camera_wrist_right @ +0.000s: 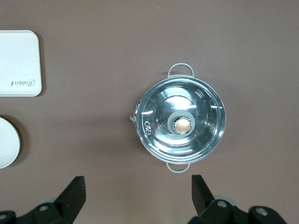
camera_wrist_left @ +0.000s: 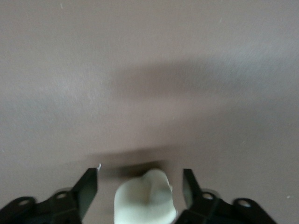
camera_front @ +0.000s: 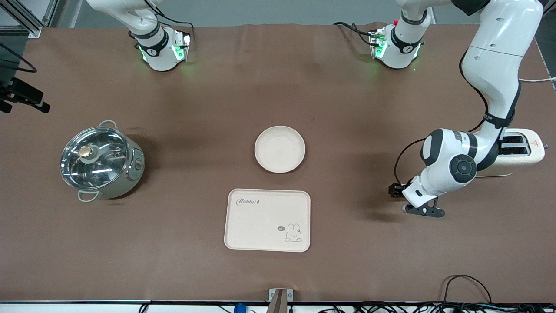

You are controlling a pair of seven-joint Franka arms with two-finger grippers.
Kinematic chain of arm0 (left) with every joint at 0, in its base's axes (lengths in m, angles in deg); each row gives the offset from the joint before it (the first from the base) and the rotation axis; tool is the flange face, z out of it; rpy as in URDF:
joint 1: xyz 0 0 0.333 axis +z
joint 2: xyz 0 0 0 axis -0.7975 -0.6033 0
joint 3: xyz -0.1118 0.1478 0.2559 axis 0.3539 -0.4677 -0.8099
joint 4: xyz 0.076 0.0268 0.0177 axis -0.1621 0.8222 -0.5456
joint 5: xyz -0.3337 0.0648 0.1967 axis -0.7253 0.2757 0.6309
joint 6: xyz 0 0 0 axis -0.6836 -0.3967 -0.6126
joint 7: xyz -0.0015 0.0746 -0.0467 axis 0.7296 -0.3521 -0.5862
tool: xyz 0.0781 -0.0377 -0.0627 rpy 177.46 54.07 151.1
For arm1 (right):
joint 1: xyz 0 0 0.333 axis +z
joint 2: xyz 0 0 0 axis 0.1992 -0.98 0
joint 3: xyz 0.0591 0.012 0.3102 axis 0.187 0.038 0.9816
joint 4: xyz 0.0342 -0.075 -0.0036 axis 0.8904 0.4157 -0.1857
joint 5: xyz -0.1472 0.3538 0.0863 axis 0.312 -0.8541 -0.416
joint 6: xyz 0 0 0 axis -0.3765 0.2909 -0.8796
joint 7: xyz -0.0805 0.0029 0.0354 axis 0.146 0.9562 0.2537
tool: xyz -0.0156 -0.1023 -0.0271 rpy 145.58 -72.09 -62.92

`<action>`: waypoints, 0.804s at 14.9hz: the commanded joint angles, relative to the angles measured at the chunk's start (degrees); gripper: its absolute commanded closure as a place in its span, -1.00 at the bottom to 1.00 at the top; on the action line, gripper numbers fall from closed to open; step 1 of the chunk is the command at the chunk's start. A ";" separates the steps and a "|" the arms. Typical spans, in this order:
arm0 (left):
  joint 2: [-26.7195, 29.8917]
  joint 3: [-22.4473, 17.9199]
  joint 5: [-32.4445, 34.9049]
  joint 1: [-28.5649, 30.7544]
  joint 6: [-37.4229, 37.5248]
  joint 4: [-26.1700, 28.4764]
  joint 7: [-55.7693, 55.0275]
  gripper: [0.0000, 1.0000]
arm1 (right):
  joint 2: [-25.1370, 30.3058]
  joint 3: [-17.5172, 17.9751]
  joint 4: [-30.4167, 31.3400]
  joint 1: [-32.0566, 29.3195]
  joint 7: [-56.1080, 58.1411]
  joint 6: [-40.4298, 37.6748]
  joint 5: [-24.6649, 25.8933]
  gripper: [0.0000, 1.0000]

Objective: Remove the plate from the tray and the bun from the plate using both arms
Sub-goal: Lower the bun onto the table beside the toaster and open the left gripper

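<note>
The round cream plate [camera_front: 279,149] lies on the brown table mat, just farther from the front camera than the tray; its edge also shows in the right wrist view [camera_wrist_right: 7,142]. The pale bun [camera_wrist_left: 145,200] shows only in the left wrist view, between the fingers of my left gripper [camera_wrist_left: 139,172]. The fingers stand apart with a gap on each side of the bun. In the front view my left gripper [camera_front: 423,211] is low over the mat beside the toaster, and the bun is hidden there. My right gripper [camera_wrist_right: 138,196] is open and empty, high above the pot.
A rectangular cream tray with a rabbit drawing [camera_front: 267,220] lies nearer the front camera than the plate. A steel pot with a glass lid [camera_front: 100,160] stands toward the right arm's end. A cream toaster [camera_front: 521,152] stands toward the left arm's end.
</note>
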 commanded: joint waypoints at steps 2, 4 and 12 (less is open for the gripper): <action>5.87 0.30 0.24 0.26 7.72 -5.77 -0.34 -1.00 | -0.14 0.58 -0.34 -0.80 -0.14 -0.06 0.48 -1.00; 9.56 0.47 -0.38 0.17 15.28 -10.51 0.02 -1.00 | -0.05 0.67 -0.34 -0.54 -0.14 0.03 0.39 -1.00; 26.34 -0.48 -2.39 -2.10 34.81 -16.51 -0.16 -1.00 | -1.63 0.58 -0.17 -0.89 1.53 0.29 -1.99 -1.00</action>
